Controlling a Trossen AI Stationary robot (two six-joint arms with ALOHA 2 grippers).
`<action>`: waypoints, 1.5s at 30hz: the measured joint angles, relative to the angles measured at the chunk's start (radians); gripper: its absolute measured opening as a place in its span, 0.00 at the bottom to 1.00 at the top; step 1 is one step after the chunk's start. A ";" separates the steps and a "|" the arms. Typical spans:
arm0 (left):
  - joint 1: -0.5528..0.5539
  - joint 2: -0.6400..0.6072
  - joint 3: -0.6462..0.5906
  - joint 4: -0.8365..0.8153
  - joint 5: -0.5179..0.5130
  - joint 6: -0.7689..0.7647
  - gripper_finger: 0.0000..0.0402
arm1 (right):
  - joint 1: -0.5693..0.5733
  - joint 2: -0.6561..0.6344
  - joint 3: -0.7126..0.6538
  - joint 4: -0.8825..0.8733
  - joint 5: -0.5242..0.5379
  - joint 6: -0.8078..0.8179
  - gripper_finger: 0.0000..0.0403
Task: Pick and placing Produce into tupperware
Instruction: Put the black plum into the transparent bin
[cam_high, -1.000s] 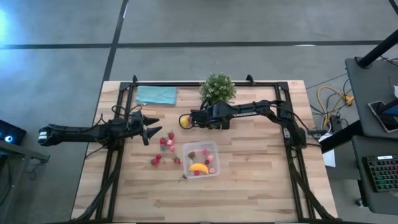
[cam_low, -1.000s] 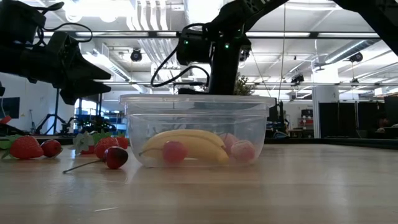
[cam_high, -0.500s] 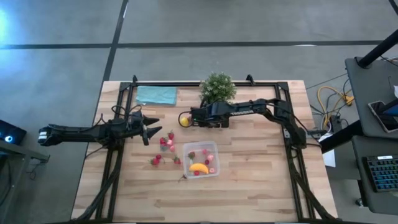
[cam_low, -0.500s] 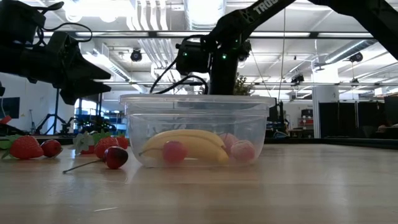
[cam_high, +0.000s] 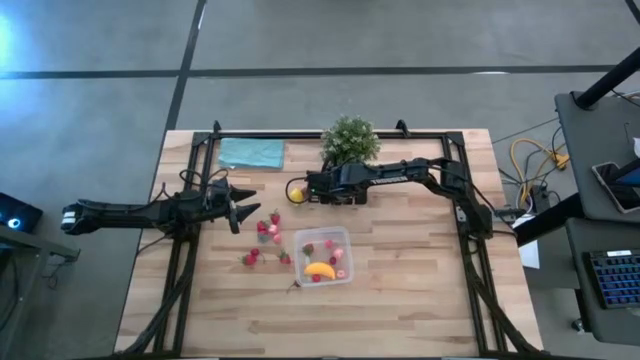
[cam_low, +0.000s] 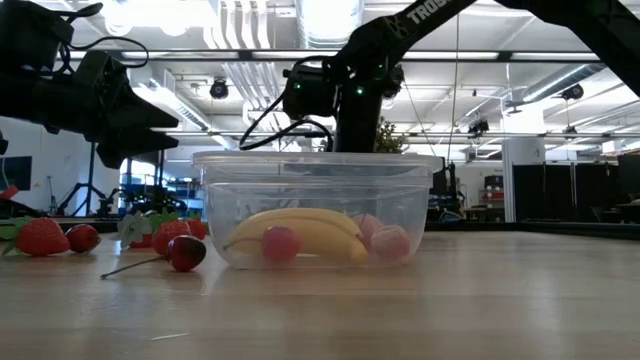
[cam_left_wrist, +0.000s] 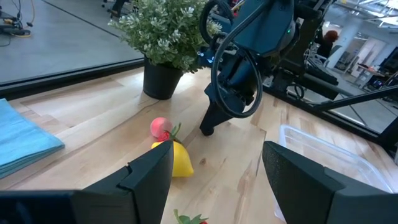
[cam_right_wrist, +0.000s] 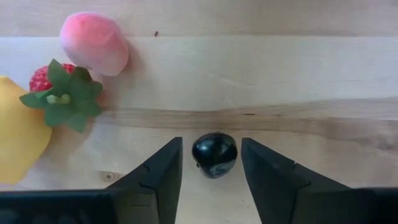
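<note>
A small dark round fruit (cam_right_wrist: 214, 154) lies on the table. My right gripper (cam_right_wrist: 212, 171) points down over it, open, one finger on each side and narrow gaps between them and the fruit. Close by lie a pink fruit (cam_right_wrist: 94, 43), a strawberry (cam_right_wrist: 62, 93) and the lemon (cam_high: 297, 193). The clear tupperware (cam_high: 323, 255) stands on the table nearer the front, with the banana (cam_low: 300, 232) and some small fruits inside. Loose strawberries (cam_high: 268, 228) lie to its left. My left gripper (cam_high: 235, 212) hovers open at the table's left.
A green potted plant (cam_high: 350, 143) stands just behind the right gripper at the far edge. A teal cloth (cam_high: 251, 153) lies flat at the far left. Black frame rails (cam_high: 190, 260) run along the table's sides. Bare wood lies right of the tupperware.
My right gripper has sunk a little and shifted slightly toward the table's left, toward the lemon, then stayed still. Nothing on the table has moved.
</note>
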 joint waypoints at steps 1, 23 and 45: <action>0.000 0.000 0.000 0.000 0.000 0.000 0.58 | 0.000 0.000 -0.001 0.000 -0.002 -0.001 0.37; 0.000 0.000 0.000 0.000 0.000 0.000 0.58 | 0.012 0.000 0.012 -0.010 -0.002 -0.029 0.26; 0.000 0.000 0.000 0.000 0.000 0.000 0.58 | 0.259 -0.008 0.425 -0.270 0.077 -0.219 0.26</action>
